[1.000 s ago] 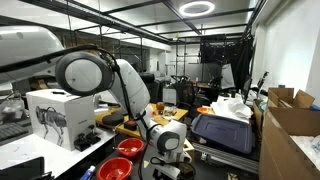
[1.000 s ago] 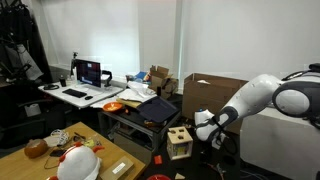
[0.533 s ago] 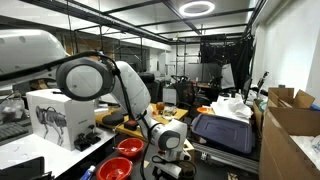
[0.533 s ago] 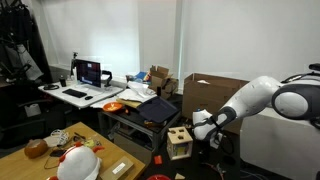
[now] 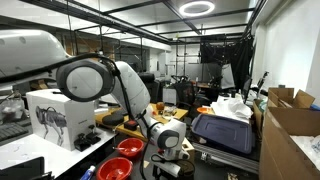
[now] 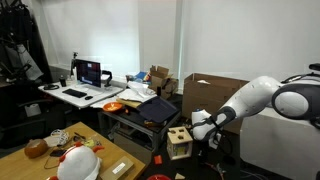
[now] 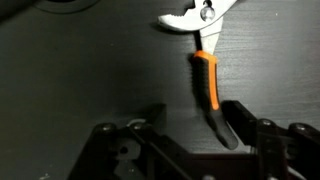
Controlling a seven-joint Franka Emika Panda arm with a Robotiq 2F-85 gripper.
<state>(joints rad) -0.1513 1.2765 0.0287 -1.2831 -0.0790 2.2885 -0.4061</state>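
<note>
End effector stood part-open, jaws either side of the orange-handled pliers on the dark surface. Handle sat nearer one finger; I judged an uneven squeeze could twist them out.

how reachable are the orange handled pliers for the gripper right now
Probably well within reach. In the wrist view the pliers lie flat on the dark surface just ahead of the gripper, with their handles running down between its parted jaws, closer to one side. Nothing sits in the way.
</note>
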